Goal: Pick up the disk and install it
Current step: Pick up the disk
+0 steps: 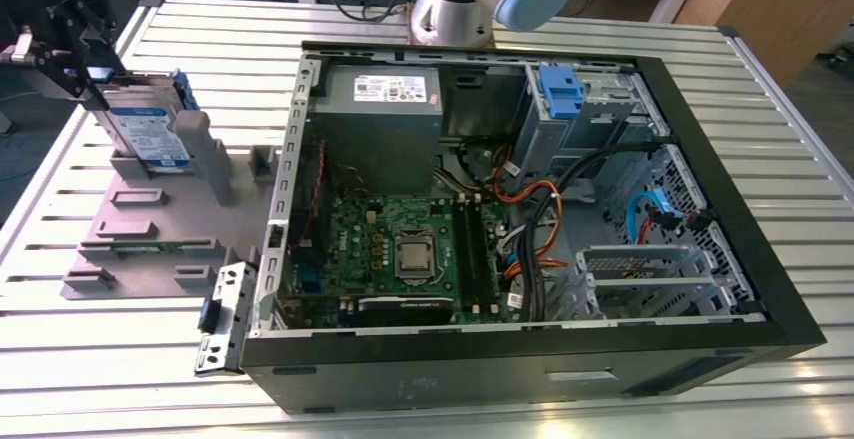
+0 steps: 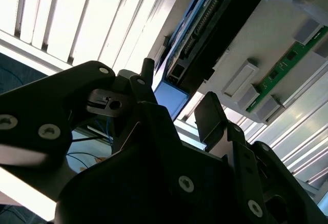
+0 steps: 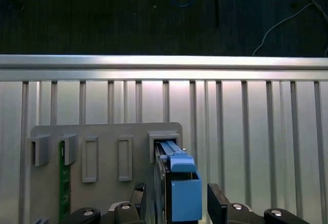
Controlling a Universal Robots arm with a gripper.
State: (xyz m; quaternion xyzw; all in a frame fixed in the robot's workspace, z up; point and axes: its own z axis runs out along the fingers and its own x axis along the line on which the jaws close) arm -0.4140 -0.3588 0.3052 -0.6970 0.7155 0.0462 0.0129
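Observation:
The disk [image 1: 150, 131] stands on edge in a slot of the grey plastic stand [image 1: 140, 227], at the exterior view's left. It is silver-grey with a white-and-blue label and blue rails. My gripper [image 1: 99, 81] hangs over its upper end. In the first wrist view the disk [image 3: 179, 183] sits between the two black fingers [image 3: 217, 199], with a narrow gap on each side. The gripper [image 3: 177, 192] is open and straddles the disk. The second wrist view shows the same: the gripper [image 2: 177, 98] is around the blue end of the disk [image 2: 171, 97].
An open computer case [image 1: 741, 209] lies at the exterior view's right, with a motherboard [image 1: 400, 249], a grey power-supply box [image 1: 380, 94] and a blue-tabbed drive bay [image 1: 561, 89]. The stand also holds a green board [image 3: 63, 183]. The slatted metal table [image 1: 400, 409] ends just beyond the stand.

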